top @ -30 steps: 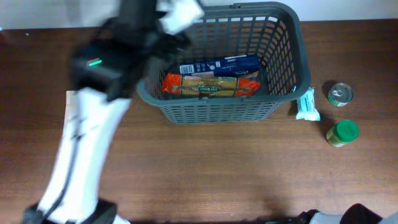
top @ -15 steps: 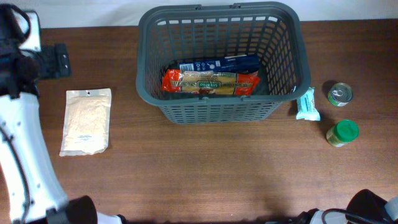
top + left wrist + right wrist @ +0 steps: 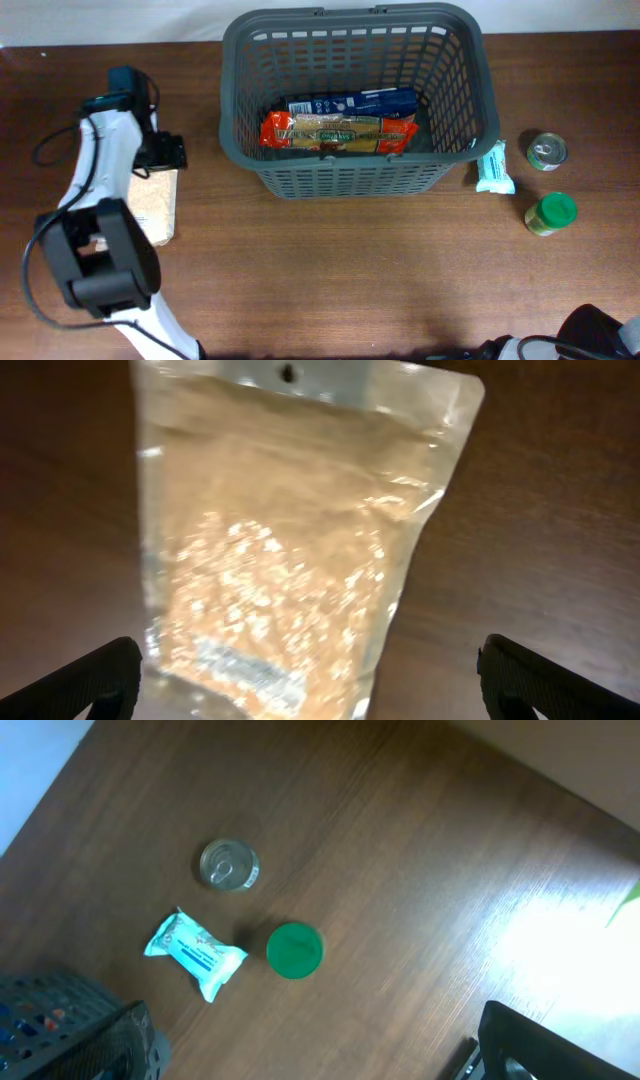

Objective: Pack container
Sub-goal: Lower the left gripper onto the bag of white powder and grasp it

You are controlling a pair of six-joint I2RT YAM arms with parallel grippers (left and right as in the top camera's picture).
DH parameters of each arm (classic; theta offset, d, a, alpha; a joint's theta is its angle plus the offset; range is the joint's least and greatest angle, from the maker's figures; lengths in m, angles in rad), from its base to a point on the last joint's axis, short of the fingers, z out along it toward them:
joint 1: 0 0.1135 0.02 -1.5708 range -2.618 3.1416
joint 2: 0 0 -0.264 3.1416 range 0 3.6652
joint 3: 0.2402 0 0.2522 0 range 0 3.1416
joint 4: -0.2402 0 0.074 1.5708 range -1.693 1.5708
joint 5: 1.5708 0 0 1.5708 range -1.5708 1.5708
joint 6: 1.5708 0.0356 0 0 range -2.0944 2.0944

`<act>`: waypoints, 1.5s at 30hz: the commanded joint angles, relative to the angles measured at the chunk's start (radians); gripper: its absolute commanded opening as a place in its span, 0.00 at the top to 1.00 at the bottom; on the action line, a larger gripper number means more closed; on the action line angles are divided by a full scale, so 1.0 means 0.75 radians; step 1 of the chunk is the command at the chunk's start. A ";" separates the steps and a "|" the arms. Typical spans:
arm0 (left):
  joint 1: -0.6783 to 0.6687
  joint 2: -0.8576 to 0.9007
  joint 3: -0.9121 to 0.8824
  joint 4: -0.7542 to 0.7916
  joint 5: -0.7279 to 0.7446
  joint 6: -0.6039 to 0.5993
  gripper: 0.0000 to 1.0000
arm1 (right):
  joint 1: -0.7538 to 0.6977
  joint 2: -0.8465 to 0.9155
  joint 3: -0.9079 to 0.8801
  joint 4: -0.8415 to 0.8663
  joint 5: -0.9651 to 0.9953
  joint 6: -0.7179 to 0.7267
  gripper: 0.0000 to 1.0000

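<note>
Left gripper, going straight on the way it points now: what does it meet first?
The clear pouch of tan grains, flat on the table below the left gripper; how far above it hangs is unclear.

- We see a tin can [image 3: 229, 865] on the wooden table [image 3: 420, 870].
- A green-lidded jar [image 3: 295, 950] sits just beside a teal packet [image 3: 196, 954].
- A corner of the container [image 3: 50, 1020] shows at lower left.

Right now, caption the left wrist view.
Open left gripper poised over a clear pouch of beige grains lying on the wooden table.

Wood table [image 3: 350, 270]: basket [image 3: 350, 182], pouch [image 3: 157, 212], tin can [image 3: 547, 152], green-lidded jar [image 3: 551, 213], packet [image 3: 495, 168].
</note>
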 commanded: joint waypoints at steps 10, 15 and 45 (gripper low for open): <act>-0.059 0.239 -0.003 0.015 -0.160 -0.122 0.04 | -0.009 -0.008 0.002 -0.008 -0.012 0.012 0.01; -0.059 0.261 -0.004 0.015 -0.161 -0.127 0.10 | -0.009 -0.008 0.002 -0.008 -0.012 0.012 0.01; -0.010 0.261 -0.200 0.173 -0.109 -0.175 0.25 | -0.009 -0.008 0.002 -0.004 0.004 0.011 0.01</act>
